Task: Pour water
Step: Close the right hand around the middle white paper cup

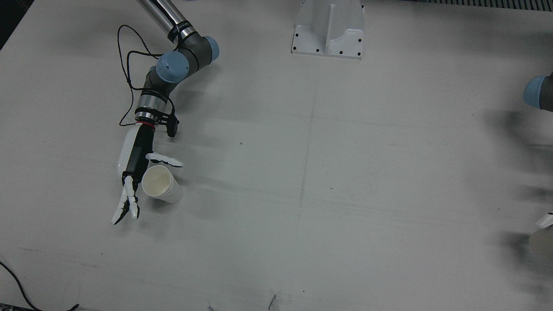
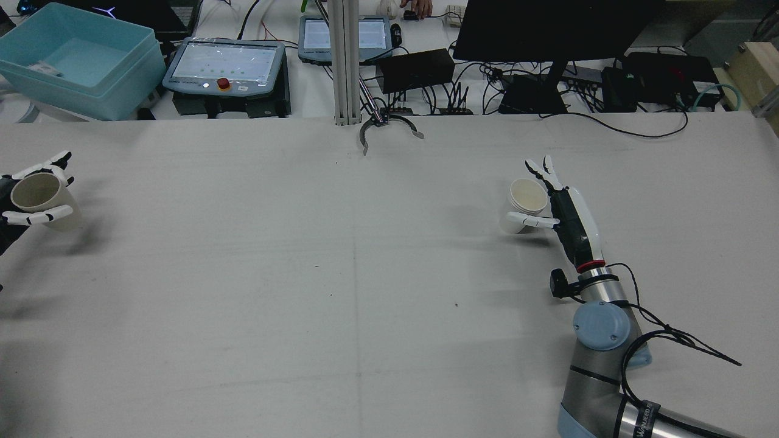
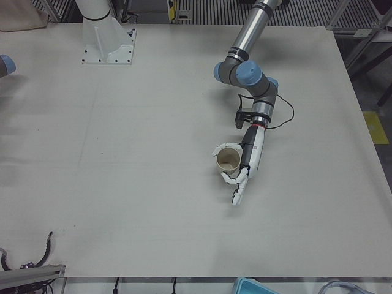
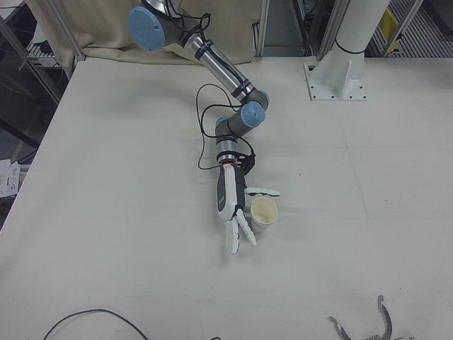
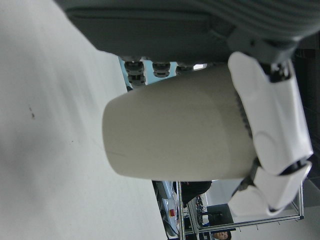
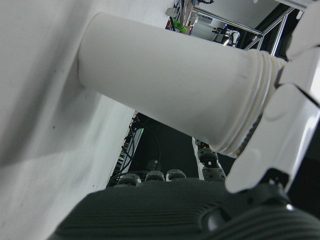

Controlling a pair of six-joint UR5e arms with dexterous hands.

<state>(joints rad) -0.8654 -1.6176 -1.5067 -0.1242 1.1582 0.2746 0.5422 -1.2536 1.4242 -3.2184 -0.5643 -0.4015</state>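
Fingers [image 2: 38, 216] of the left hand [image 2: 24, 194] wrap a beige cup [image 2: 38, 196] at the table's [image 2: 304, 255] 9 o'clock edge, rear view. Right hand [image 2: 563, 210] spread beside a white cup [image 2: 524, 205] standing at 3 o'clock. No contents or writing discernible.

We see two cups: one white cup [image 2: 527, 205] on the table [image 2: 341, 255], one tan cup [image 2: 41, 198] in a hand [image 2: 33, 194].
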